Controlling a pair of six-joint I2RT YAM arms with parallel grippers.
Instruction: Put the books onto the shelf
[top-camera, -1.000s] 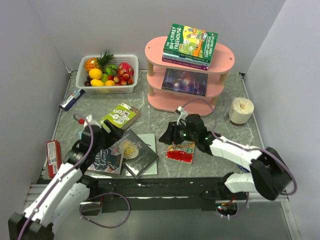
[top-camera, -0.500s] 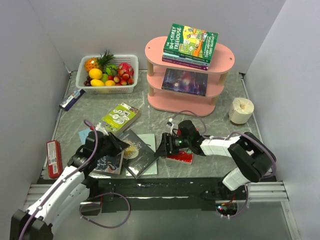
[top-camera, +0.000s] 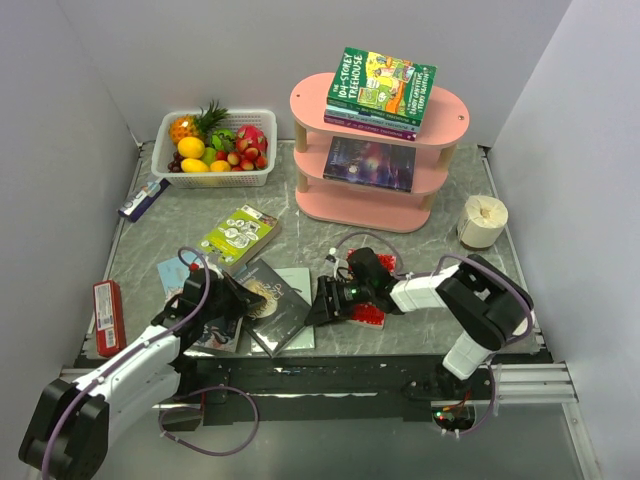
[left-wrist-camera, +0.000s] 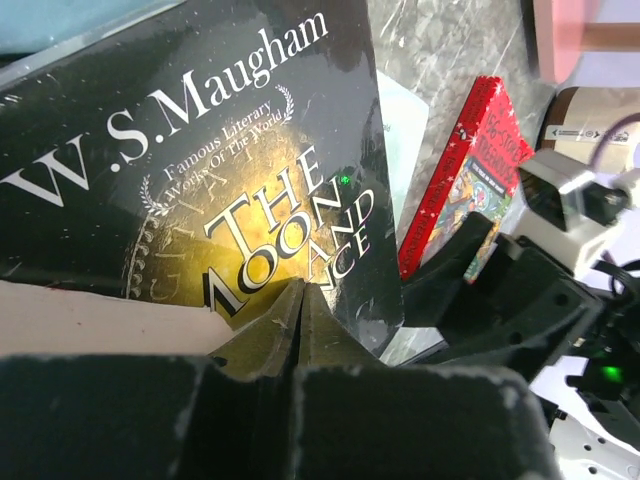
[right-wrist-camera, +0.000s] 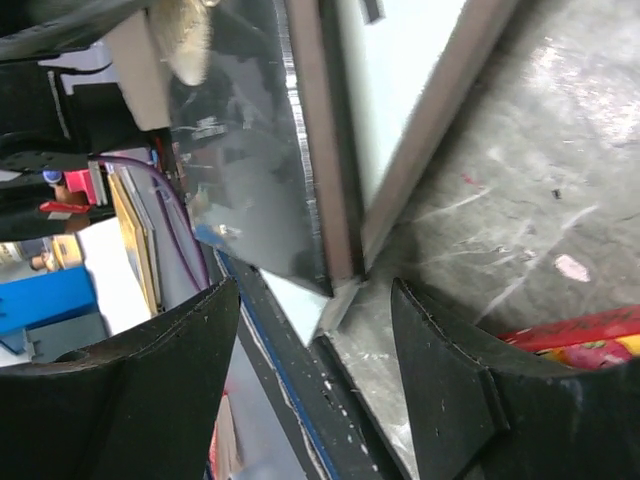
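Black Maugham book lies between the hands: left hand shut against its cover, right hand open at its corner.

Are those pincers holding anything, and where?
Right pincer is open, holding nothing. Left pincer is shut against the black book; whether it grips the cover cannot be told.
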